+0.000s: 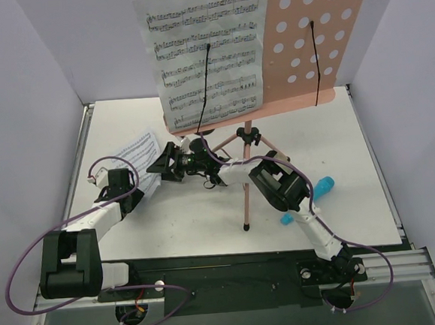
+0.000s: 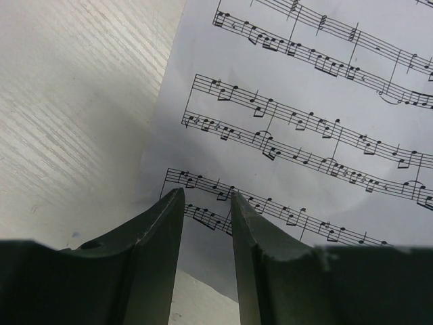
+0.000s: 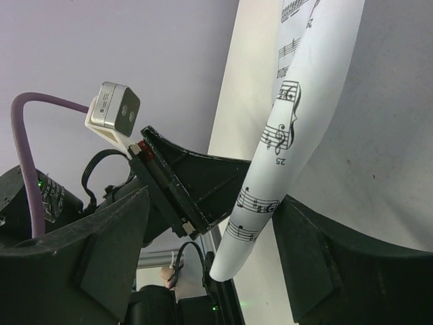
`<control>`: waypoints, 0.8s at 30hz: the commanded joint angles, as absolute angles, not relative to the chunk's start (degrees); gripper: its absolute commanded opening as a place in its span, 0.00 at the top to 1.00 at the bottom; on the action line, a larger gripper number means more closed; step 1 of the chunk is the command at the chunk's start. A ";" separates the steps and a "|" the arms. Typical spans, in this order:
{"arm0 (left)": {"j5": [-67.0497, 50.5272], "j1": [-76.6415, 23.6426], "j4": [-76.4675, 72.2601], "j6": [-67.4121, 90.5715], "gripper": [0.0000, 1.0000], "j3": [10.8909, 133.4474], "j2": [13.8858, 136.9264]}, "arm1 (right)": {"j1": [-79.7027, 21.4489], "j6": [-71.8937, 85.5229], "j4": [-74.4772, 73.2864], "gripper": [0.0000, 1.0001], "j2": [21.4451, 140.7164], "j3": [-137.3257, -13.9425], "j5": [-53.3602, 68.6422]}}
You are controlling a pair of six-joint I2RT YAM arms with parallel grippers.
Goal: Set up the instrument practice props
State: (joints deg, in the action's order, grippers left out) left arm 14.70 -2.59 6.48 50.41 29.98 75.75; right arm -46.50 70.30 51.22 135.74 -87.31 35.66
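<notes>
The pink music stand stands at the back centre on thin tripod legs. One sheet of music rests on the left half of its desk under a black wire holder. The other holder lies over bare desk. The second sheet is at the left of the table, its edge lifted and curled. My left gripper is partly closed at it; the sheet lies just past its fingertips. My right gripper is open, with the curled sheet between its fingers, by the right one.
A light blue object lies on the table to the right of the stand, partly behind my right arm. The stand's front leg ends at a foot near the table's front edge. White walls close in the left, back and right sides.
</notes>
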 commanded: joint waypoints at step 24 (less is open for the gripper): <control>13.36 -2.99 8.70 50.54 0.56 29.71 76.90 | -46.49 65.22 54.23 0.36 127.97 -87.11 37.79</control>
